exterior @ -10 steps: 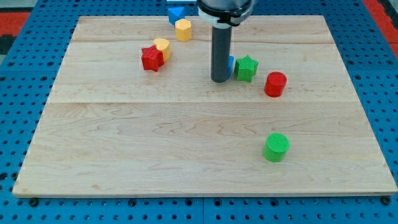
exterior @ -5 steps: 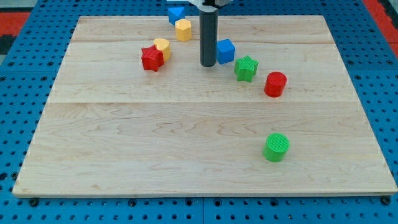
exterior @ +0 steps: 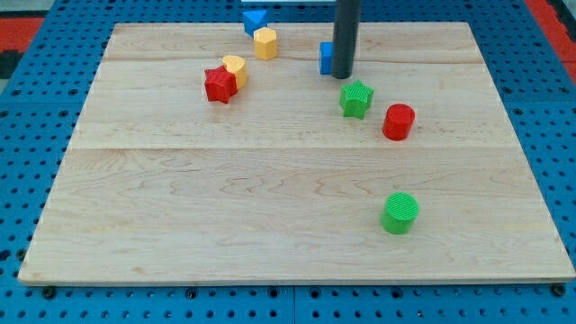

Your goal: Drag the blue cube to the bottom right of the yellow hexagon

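The blue cube [exterior: 326,58] sits near the view's top, partly hidden behind my rod. My tip [exterior: 342,76] rests on the board at the cube's right side, touching or nearly touching it. The yellow hexagon [exterior: 265,42] stands to the cube's left and slightly higher in the view. The cube lies to the right of the hexagon and a little below it.
Another blue block [exterior: 255,20] sits at the board's top edge above the hexagon. A red star [exterior: 220,84] touches a yellow block [exterior: 235,67] at the left. A green star [exterior: 356,98], a red cylinder [exterior: 398,121] and a green cylinder [exterior: 400,213] lie lower right.
My tip moved from below-left of the blue cube up and around to its right side. The blue cube shifted up toward the view's top.
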Controlling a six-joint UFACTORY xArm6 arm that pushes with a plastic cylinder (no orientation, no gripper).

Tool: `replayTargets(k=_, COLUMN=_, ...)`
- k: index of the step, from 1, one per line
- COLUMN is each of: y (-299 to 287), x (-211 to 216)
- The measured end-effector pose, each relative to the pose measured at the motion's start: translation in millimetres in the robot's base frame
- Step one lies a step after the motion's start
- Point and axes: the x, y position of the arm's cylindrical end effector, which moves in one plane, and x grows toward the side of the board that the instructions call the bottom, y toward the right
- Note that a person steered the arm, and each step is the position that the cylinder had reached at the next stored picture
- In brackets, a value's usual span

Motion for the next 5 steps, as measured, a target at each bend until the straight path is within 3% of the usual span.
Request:
replayTargets(k=3, y=15.7, x=-10.5)
replayTargets(k=4, y=-35.4, x=-31.2)
replayTargets(k=5, y=-56.8, x=-25.2)
